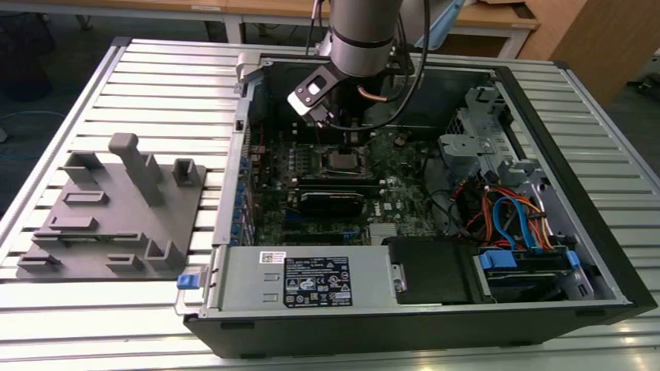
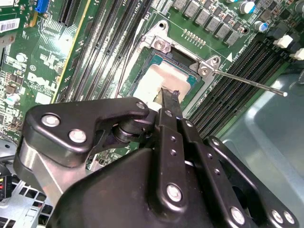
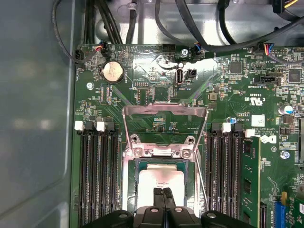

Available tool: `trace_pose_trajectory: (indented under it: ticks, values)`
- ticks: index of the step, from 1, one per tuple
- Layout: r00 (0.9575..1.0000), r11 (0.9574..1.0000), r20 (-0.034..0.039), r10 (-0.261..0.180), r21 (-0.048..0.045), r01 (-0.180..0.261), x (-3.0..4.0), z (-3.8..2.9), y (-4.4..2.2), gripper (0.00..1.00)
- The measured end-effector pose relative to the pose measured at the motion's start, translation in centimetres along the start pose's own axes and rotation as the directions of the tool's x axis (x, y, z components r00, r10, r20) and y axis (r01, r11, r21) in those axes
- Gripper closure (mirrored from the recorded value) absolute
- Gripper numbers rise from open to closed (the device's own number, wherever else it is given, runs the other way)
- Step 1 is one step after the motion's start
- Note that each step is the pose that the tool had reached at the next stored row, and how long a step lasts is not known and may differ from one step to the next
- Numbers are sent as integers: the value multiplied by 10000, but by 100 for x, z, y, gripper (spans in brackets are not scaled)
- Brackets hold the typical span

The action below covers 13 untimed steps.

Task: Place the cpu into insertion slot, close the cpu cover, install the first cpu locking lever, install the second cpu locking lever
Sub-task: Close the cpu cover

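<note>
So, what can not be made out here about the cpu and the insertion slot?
First wrist view: the gripper hides one edge of the cpu.
Both wrist views: the cpu covers the contacts of the insertion slot.
Exterior view: too small to tell whether the cpu is seated.

Table (image 1: 154,69): made of pale metal slats, spread wide around the fingers (image 3: 159,199).
Desks (image 1: 495,17): light wood, seen far beyond the fingers.
Floor (image 1: 83,46): dark grey, seen past the slats.
</note>
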State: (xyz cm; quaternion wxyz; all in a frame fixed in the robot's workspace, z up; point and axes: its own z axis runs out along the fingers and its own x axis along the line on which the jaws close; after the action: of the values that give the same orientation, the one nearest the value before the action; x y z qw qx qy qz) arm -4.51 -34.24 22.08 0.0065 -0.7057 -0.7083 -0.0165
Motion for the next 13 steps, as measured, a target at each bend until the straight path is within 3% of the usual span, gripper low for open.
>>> trace_pose_trajectory:
  ticks: [13]
  values:
    - [10000, 10000, 6, -1, 3, 1, 1, -50, 0, 90]
